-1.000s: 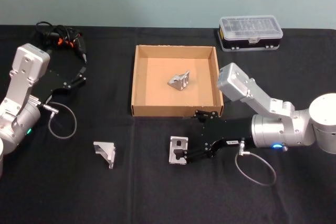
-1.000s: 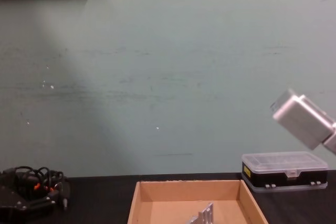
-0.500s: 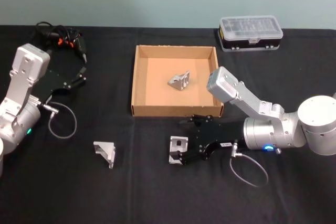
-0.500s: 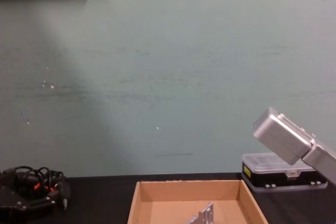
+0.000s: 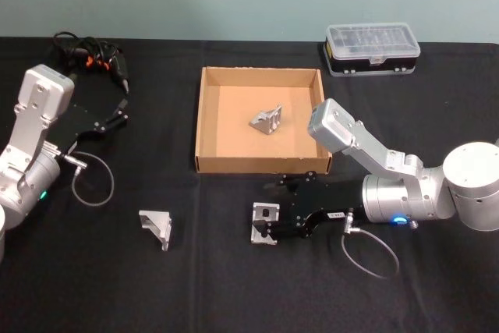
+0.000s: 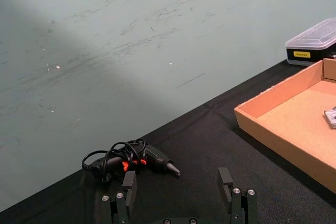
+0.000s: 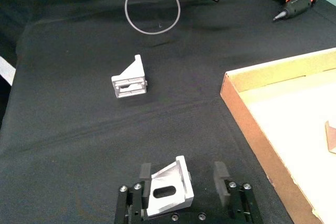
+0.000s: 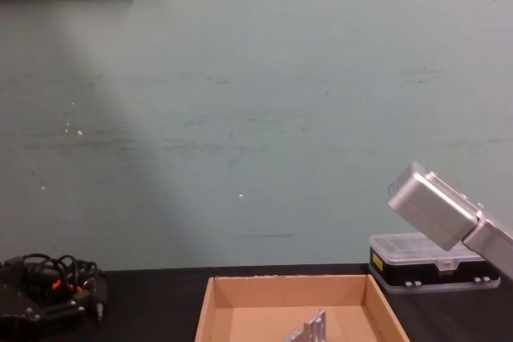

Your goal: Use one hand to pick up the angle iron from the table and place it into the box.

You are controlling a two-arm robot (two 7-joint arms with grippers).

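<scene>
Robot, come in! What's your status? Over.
Right gripper open, straddling front angle iron on table. Left gripper open, parked left. Nothing between it and box; another angle iron already inside.

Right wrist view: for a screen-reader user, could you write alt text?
The right gripper has its jaws open either side of an angle iron lying on the black table. A second angle iron sits farther off, and a corner of the cardboard box shows alongside.

Box point(image 5: 261, 164) sits mid-table point(image 5: 234, 286), first angle iron point(image 5: 267, 120) inside it, case point(image 5: 372, 48) behind to its right. Just before the box, second angle iron point(image 5: 263, 222) lies between the right claw point(image 7: 182, 170)'s spread fingers; third angle iron point(image 5: 157, 228) lies further left.
</scene>
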